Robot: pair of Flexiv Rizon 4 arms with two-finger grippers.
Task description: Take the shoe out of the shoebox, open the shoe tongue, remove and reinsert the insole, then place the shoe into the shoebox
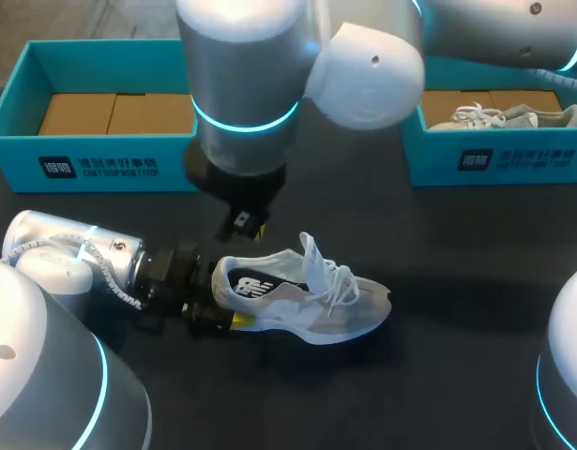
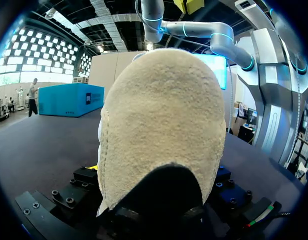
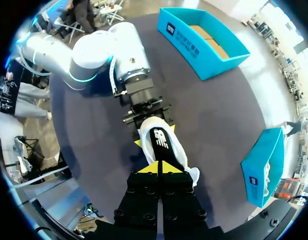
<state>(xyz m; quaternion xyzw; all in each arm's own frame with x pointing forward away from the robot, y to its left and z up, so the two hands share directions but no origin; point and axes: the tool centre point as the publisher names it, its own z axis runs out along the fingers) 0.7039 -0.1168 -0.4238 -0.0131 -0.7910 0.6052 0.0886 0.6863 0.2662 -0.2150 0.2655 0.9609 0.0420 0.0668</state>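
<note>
Shoe on dark table, pinched by left claw; right claw pressed together

Shoe: heel is fuzzy beige suede-like nap, side panels smooth pale grey, laces woven cloth. Left shoebox: matt teal cardboard, brown cardboard insert. Table: dark, matt. Left arm: satin silver metal, glossy white plastic.

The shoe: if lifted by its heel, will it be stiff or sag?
The shoe is probably fairly stiff: its thick sole looks firm. The raised tongue and loose laces likely flop. The left gripper holds only the heel, so the toe may dip.
</note>
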